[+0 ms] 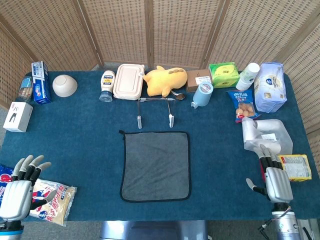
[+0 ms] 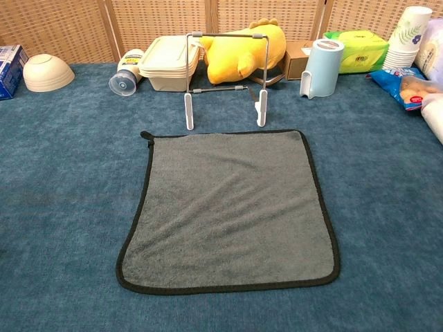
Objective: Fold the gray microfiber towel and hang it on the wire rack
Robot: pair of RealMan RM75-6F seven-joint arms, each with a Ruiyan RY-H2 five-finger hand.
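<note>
The gray microfiber towel point(image 1: 155, 165) point(image 2: 230, 207) lies flat and unfolded on the blue table, black-edged, with a small loop at its far left corner. Just beyond it stands the wire rack point(image 1: 155, 107) point(image 2: 225, 77), upright on two white feet. My left hand point(image 1: 21, 187) hovers at the table's near left corner, fingers spread, holding nothing. At the near right corner my right hand point(image 1: 274, 177) is likewise open and holds nothing. Both hands are well apart from the towel and appear only in the head view.
A snack bag point(image 1: 52, 202) lies beside my left hand; a yellow packet point(image 1: 296, 167) and a white plastic bag point(image 1: 267, 132) lie by my right. Along the back stand a bowl point(image 1: 64, 85), lidded box point(image 1: 128, 81), yellow plush point(image 1: 165, 80) and blue container point(image 1: 202, 94).
</note>
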